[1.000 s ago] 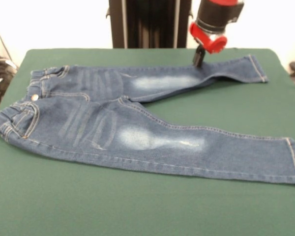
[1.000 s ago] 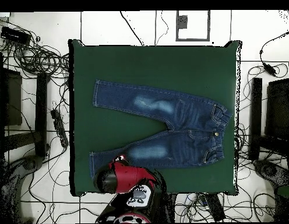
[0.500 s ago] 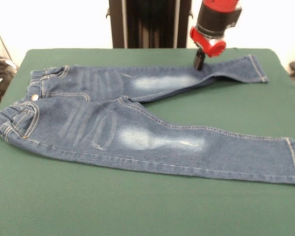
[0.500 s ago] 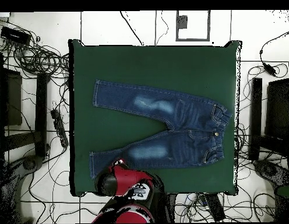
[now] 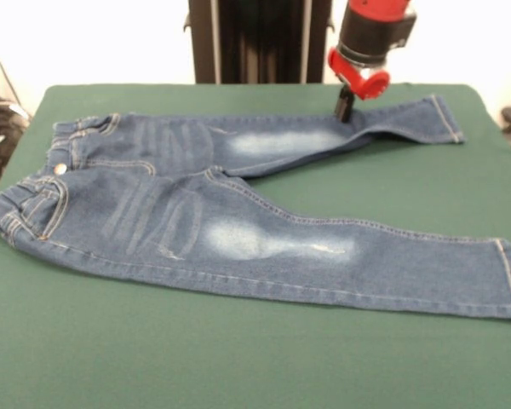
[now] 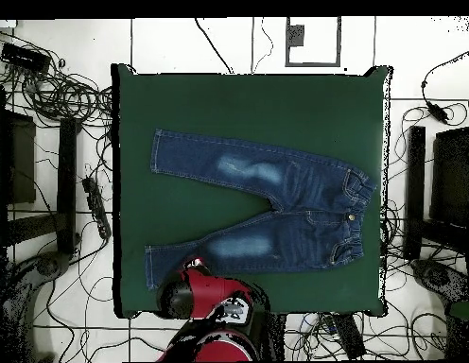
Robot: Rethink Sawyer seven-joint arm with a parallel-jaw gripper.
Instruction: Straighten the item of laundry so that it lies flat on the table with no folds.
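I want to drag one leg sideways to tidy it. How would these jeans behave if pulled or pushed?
The jeans would probably drape limply when lifted, as they lie flat following the table. Pushed, the denim would likely bunch into wrinkles; pulling a hem seems safer.

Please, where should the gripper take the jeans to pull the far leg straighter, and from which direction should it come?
Probably the hem of the far leg, from straight above. The jeans lie nearly flat on the table, so only a top-down pinch gets cloth. That cuff is a free end near the gripper, and pulling it outward should draw out the slight rise near the knee.
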